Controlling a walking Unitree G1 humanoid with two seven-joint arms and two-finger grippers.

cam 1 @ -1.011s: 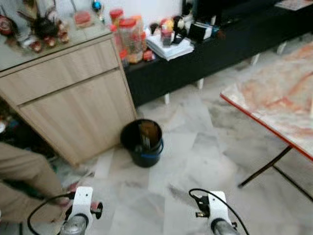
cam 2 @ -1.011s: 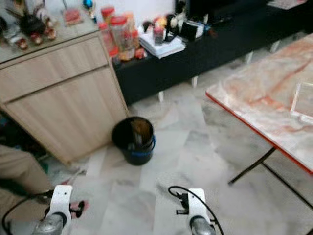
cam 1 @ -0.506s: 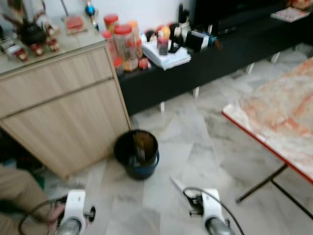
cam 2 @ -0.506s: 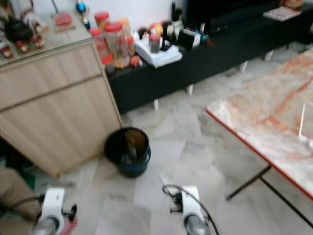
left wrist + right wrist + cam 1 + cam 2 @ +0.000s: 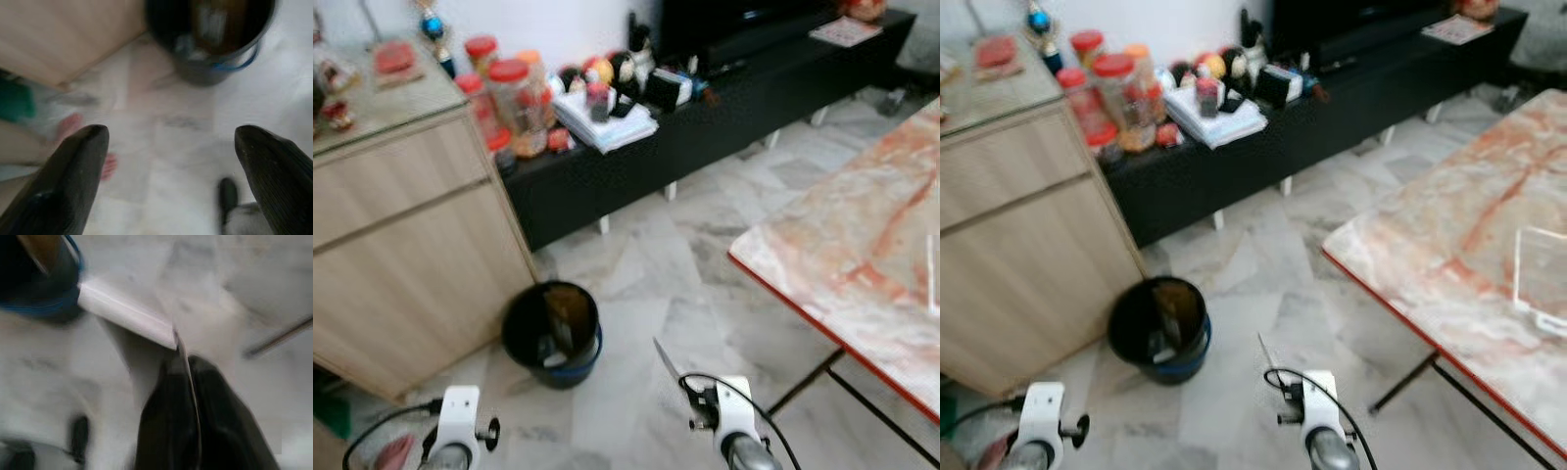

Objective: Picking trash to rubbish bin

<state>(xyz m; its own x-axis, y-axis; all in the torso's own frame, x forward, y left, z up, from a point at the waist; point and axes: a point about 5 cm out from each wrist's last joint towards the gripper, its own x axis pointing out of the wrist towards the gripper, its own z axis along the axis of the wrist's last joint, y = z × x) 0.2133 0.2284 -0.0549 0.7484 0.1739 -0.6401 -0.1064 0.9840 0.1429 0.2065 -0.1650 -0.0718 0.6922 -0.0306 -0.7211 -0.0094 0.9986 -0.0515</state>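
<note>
- Looking down through the head camera, I have marble floor (image 5: pixel 705 264) across most of the picture, a wooden cabinet (image 5: pixel 401 245) on my left, a long black shelf unit (image 5: pixel 724 108) crowded with jars and papers at the back, and a red-edged marble bench (image 5: pixel 862 255) on my right.
- Next in size is the rubbish bin (image 5: pixel 551 333), a black bucket with a blue handle, standing on the floor just beside the cabinet's corner. It is upright, open at the top, and something brownish already lies in it.
- My right end effector (image 5: pixel 188 377) has its fingers pinched narrow on the trash (image 5: pixel 124 313), a thin flat white strip. From the head view the strip (image 5: pixel 666 360) sticks up and forward out of the grip, its long axis leaning toward the bin.
- My left end effector (image 5: pixel 171 161) is spread wide and carries nothing; it looks straight at the bin and hangs nearer to it than the right.
- A person's bare foot (image 5: pixel 73 127) shows on the floor by the cabinet.
- As I judge it, the bin lies ahead and to the left of the loaded arm, so the strip must travel forward and leftward until its tip is over the rim before I release.
</note>
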